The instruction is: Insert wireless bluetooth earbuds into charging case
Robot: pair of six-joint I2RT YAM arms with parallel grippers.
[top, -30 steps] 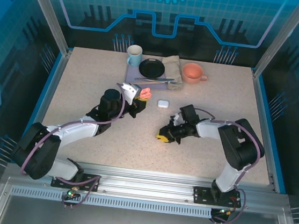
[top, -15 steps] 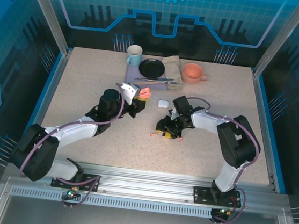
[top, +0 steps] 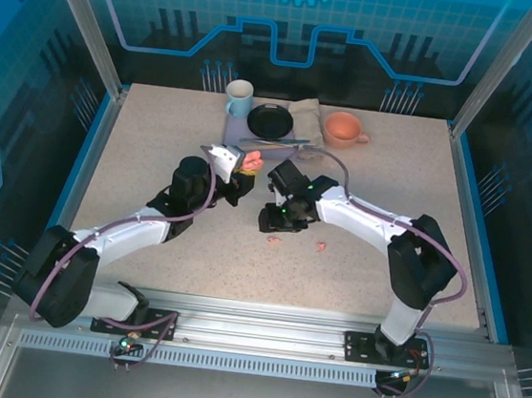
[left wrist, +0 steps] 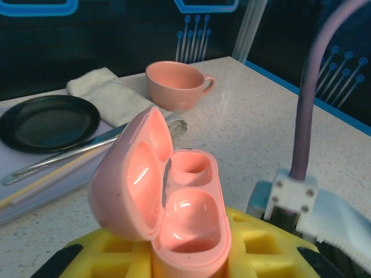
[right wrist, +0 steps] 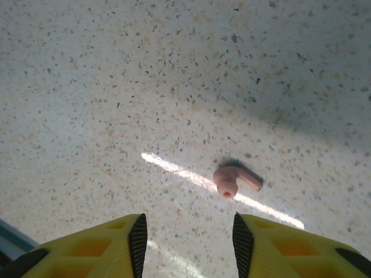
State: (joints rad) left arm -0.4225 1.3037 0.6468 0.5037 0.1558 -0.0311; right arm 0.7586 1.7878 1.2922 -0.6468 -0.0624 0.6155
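Note:
My left gripper (top: pixel 241 171) is shut on an open salmon-pink charging case (left wrist: pixel 182 214), held upright between the yellow fingers (left wrist: pixel 258 243). The case's lid (left wrist: pixel 130 179) is tipped back to the left and both wells are empty. Two salmon-pink earbuds lie on the table, one (top: pixel 276 240) just in front of my right gripper (top: pixel 275 221) and the other (top: pixel 321 246) to its right. In the right wrist view my right gripper (right wrist: pixel 188 234) hangs open above the table, and a pink earbud (right wrist: pixel 232 180) lies just beyond its right fingertip. The white earbuds are out of view.
Along the back stand a pale blue mug (top: pixel 239 97), a black plate (top: pixel 271 121), a folded cloth (top: pixel 306 117) and a pink mug (top: pixel 343 129). Cutlery (top: pixel 274 143) lies in front of the plate. My right arm (top: pixel 360 219) stretches across the table's middle.
My right arm has swung left and toward the back, covering the small white case. Two pink earbuds now lie exposed on the table. The left gripper has barely moved.

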